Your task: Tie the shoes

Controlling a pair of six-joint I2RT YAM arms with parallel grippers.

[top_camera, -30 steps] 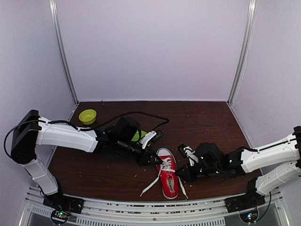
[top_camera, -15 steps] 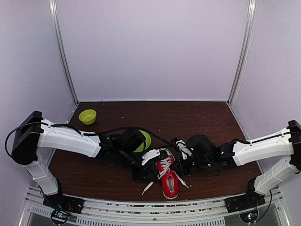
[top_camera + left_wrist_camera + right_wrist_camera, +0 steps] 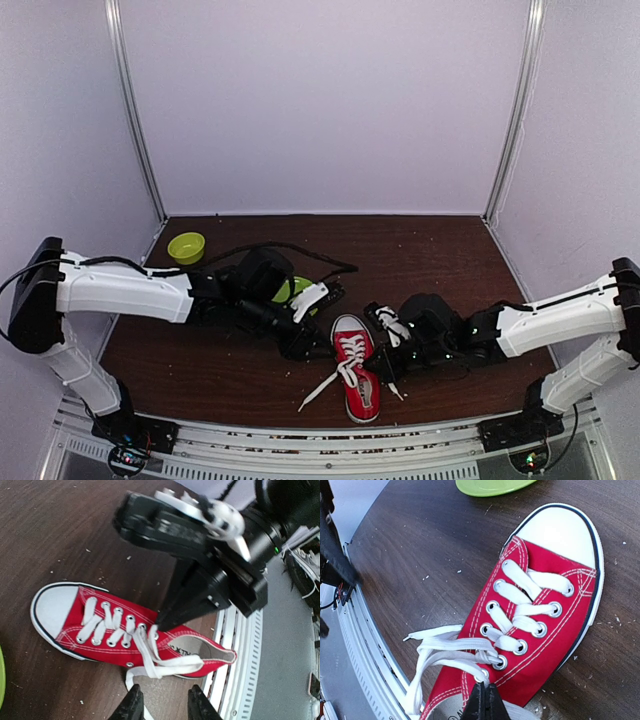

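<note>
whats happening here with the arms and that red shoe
Two robot arms are working on a red sneaker lying on the table, toe pointing away from them. Its white laces are loose, not tied. The right gripper is shut with its tips at the top eyelets; whether it pinches a lace is unclear. The left gripper hangs open beside the sneaker.

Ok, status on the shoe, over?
Left tool open, beside red sneaker. Right tool shut at top eyelets, grip on laces unclear. Nothing tied, ends loose. Green dish beyond toe, clear.
</note>
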